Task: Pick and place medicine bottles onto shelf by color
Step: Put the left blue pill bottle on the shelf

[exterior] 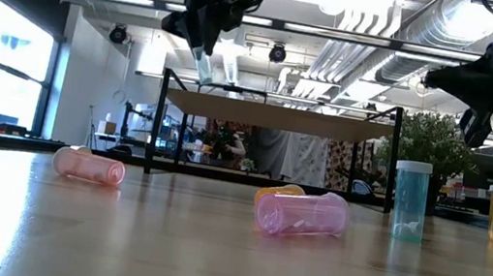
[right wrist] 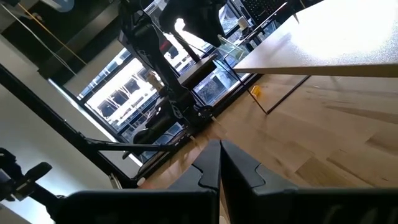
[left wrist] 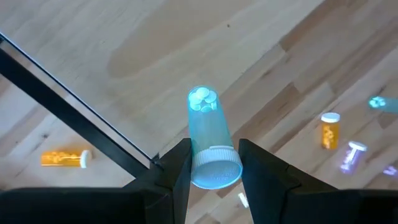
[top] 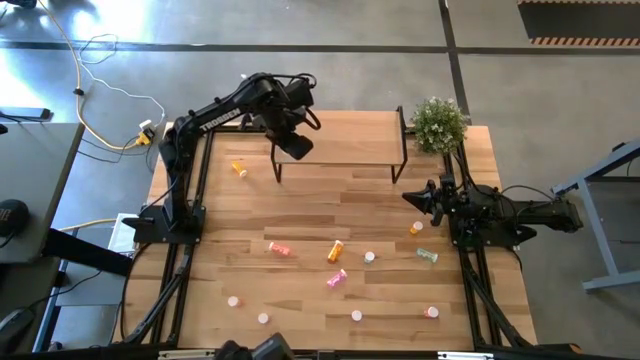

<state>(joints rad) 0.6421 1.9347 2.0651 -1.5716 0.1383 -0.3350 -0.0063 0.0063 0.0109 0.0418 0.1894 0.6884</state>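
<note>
My left gripper [top: 293,142] hangs over the left end of the shelf [top: 350,140], shut on a blue-green medicine bottle [left wrist: 208,134] with a white cap. In the low view the bottle [exterior: 203,65] hangs above the shelf board [exterior: 279,116]. My right gripper [top: 414,197] waits shut at the table's right side, level, holding nothing. Other medicine bottles lie or stand on the tabletop: an orange one [top: 238,168] left of the shelf, a red one [top: 280,248], an orange one [top: 336,250] and a pink one [top: 336,280] near the middle. My left gripper pinches the bottle at its white-capped end [left wrist: 216,169] between its two fingers [left wrist: 177,171]. The fingers come from above and point down. The bottle hangs below them, cap up and slightly tilted, clear of the shelf.
A potted plant [top: 438,124] stands at the shelf's right end. An orange bottle [top: 416,228] and a blue-green one [top: 427,255] sit near my right arm. Several upright bottles stand along the near edge [top: 356,316]. Black frame rails run along both table sides.
</note>
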